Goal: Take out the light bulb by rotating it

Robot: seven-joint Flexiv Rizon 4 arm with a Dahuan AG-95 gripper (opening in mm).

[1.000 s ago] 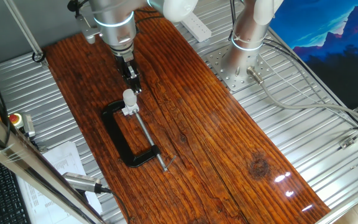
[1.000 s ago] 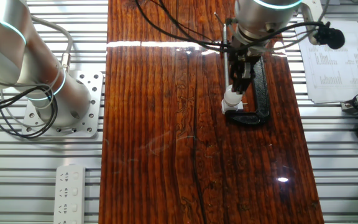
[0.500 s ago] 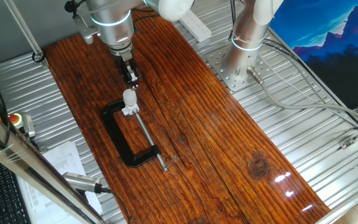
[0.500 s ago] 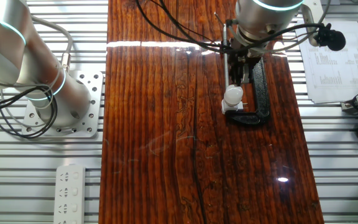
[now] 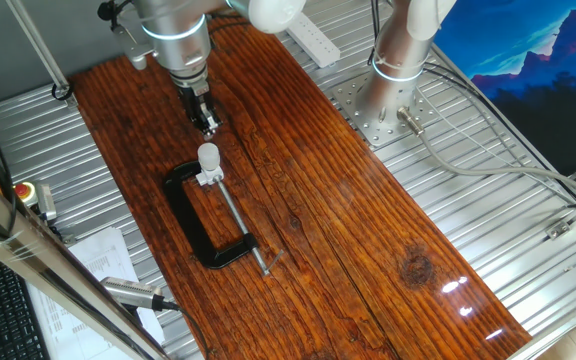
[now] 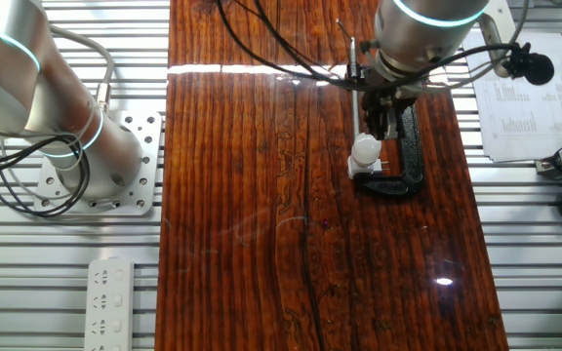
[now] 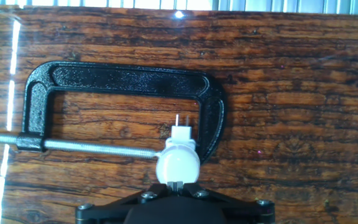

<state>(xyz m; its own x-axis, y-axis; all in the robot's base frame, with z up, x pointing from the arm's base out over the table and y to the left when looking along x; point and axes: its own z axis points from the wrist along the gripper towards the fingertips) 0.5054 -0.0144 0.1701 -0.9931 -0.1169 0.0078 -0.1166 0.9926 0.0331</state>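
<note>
- Near the middle left of one fixed view, the light bulb [image 5: 208, 156] stands upright on a small white socket [image 5: 208, 177], which sits at one end of the black C-clamp [image 5: 196, 218] lying flat on the wooden table [image 5: 368, 250].
- My reading is that the clamp pinches the socket between its screw [image 5: 239, 222] and its frame, so the socket cannot turn along with the bulb when it is twisted.
- Above and slightly up-frame of the bulb hangs the gripper [image 5: 207, 124], pointing down; a clear strip of wood shows between its tips and the bulb, so it has hold of nothing.
- From the other fixed view the gripper [image 6: 386, 122] sits just up-frame of the bulb [image 6: 365, 148], apart from it; the fingers look close together, but I cannot tell how wide the gap between them is.
- Low in the hand view, the bulb [image 7: 177, 165] shows as a round white dome centred just above the dark gripper body, with the socket [image 7: 181, 134] and its two thin pins beyond it. The fingertips themselves show close together at the bulb's lower edge.
- That centring suggests the hand is lined up on the bulb's axis, which would suit a grasp followed by a rotation.
- The bulb looks seated in the socket, so the unscrewing is not finished.
</note>
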